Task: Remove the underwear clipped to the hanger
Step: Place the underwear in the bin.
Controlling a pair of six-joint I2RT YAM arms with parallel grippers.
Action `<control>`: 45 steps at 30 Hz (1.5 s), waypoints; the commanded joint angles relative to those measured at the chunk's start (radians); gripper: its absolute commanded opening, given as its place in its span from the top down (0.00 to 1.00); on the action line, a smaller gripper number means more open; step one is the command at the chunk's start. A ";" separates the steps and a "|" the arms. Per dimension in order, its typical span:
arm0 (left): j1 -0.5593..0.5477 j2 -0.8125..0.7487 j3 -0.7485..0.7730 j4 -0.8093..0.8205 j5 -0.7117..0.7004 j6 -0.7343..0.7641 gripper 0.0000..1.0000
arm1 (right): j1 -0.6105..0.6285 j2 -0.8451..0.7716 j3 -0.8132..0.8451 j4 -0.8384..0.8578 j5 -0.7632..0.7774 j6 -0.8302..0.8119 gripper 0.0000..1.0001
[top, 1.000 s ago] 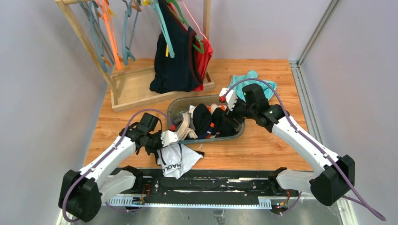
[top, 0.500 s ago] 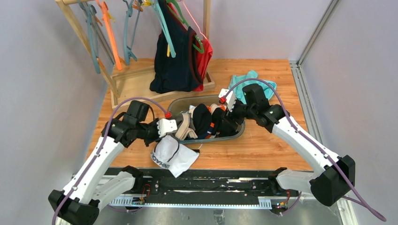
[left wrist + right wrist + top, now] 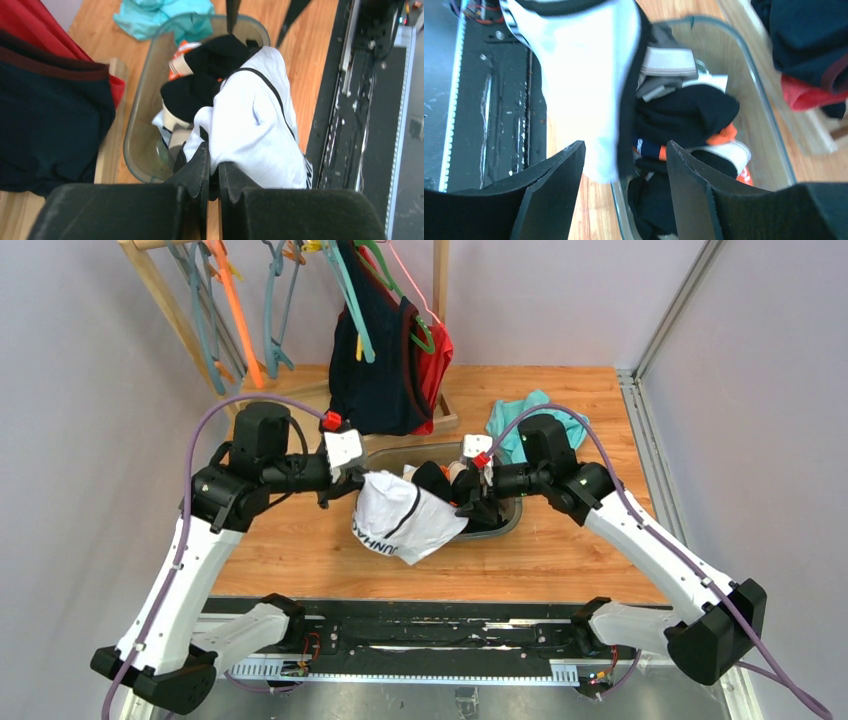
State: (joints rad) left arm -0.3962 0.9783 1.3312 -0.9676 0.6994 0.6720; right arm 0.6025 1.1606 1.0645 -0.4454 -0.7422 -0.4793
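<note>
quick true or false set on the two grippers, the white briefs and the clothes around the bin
1. The left gripper is shut on the white briefs. True.
2. The right gripper is clamped on the briefs. False: its jaws stand open, with the hem between them.
3. The briefs lie flat on the table. False: they hang from the left gripper above the bin.
4. The teal cloth is inside the bin. False: it lies on the table beyond it.
5. The navy tank top hangs on the rack. True.
</note>
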 commanded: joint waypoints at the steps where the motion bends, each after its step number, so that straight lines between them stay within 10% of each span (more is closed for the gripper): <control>1: -0.007 0.040 0.038 0.220 0.037 -0.229 1.00 | 0.028 0.015 0.096 0.038 -0.140 0.009 0.38; 30: -0.092 0.025 -0.307 0.876 0.143 -0.704 1.00 | 0.117 0.136 0.109 0.263 -0.248 0.295 0.44; 40: -0.105 -0.022 -0.369 0.897 0.118 -0.645 0.95 | 0.115 0.128 0.102 0.239 -0.101 0.242 0.99; 45: -0.103 -0.084 -0.368 0.848 0.049 -0.569 0.70 | 0.111 0.089 0.093 0.206 -0.013 0.178 0.99</control>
State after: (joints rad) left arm -0.4923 0.9546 0.9665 -0.1143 0.8021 0.0338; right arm 0.7021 1.2926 1.1728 -0.2298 -0.8433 -0.2363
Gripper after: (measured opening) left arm 0.243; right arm 0.050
